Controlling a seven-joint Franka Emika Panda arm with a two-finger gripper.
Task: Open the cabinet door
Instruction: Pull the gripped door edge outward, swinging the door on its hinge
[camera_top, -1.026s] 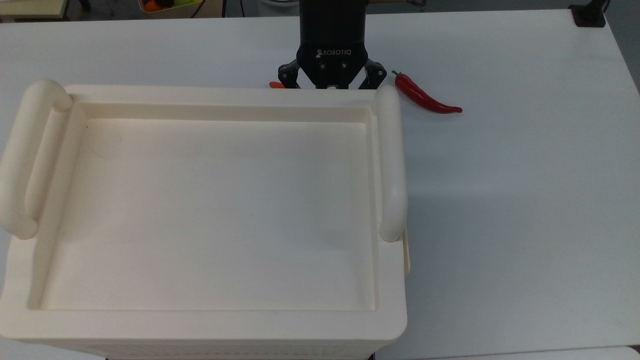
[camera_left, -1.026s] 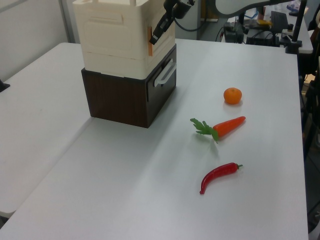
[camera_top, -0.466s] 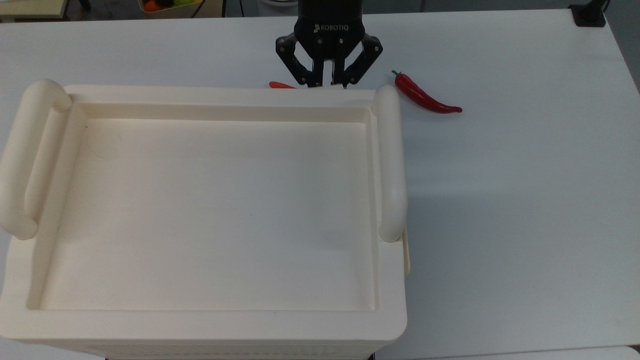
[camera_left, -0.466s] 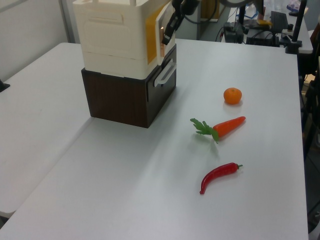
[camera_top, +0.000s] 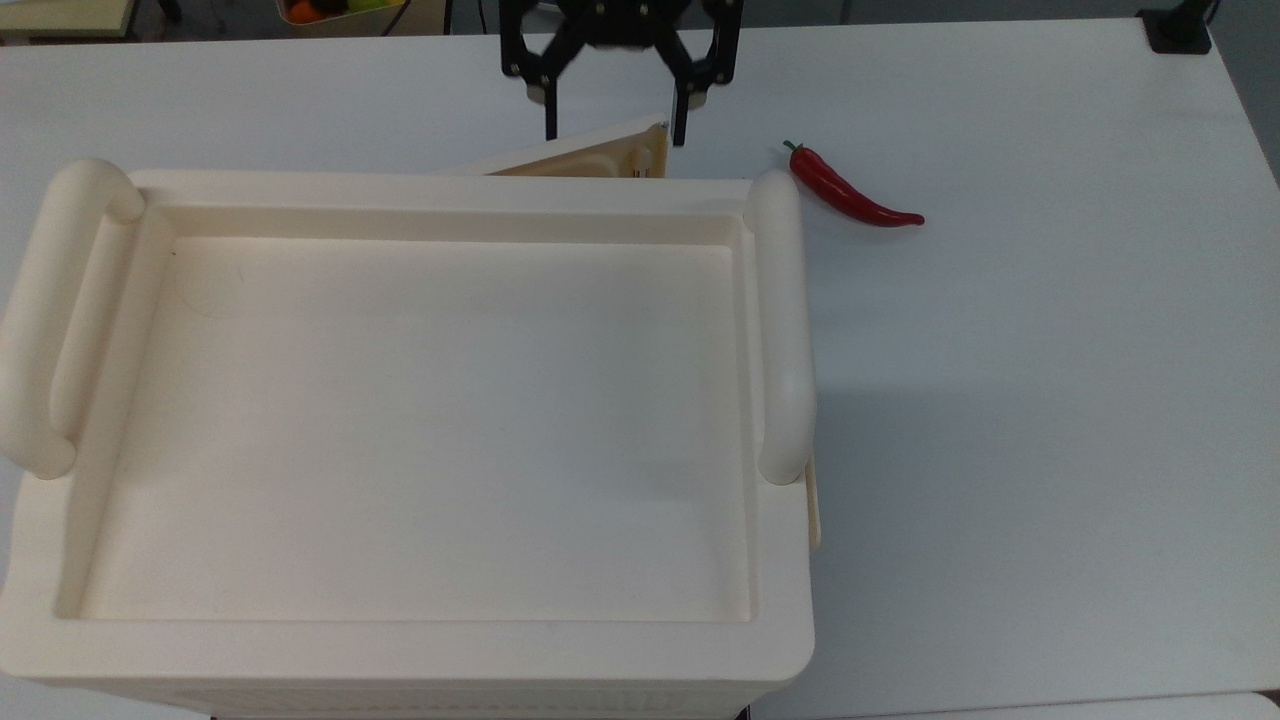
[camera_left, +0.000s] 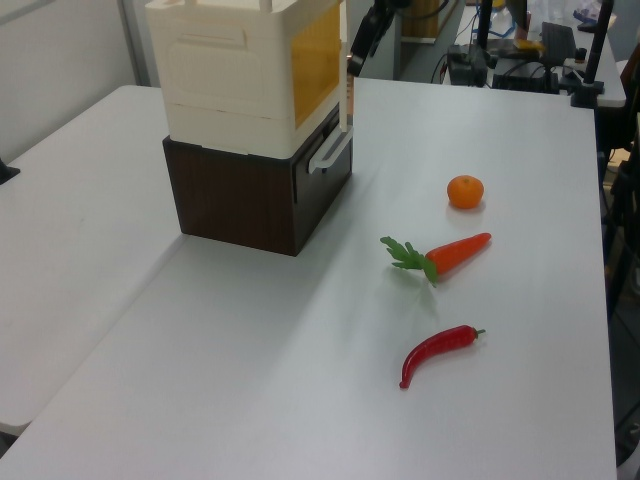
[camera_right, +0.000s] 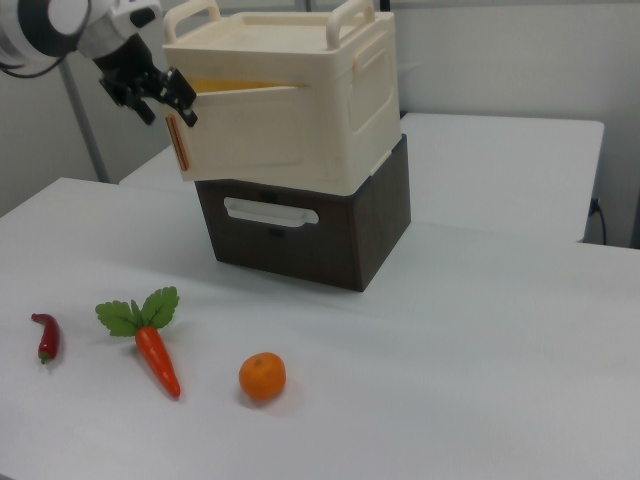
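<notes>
The cabinet is a large cream box with a tray top and two tube handles, stacked on a dark brown drawer unit. Its cabinet door stands swung out, hinged toward the top view's left, with the free edge away from the box and an orange interior exposed. In the right view the cabinet door angles out toward the right view's left. My gripper is open, its fingers spread wide just beyond the door's free edge. It also appears as gripper and gripper.
A red chilli lies on the white table near the cabinet's far right corner. A carrot, an orange and the chilli lie in front of the door side. The drawer unit has a white handle.
The gripper has pulled back from the cabinet's front and gone from shut to wide open. The door has swung from nearly closed to standing well out.
</notes>
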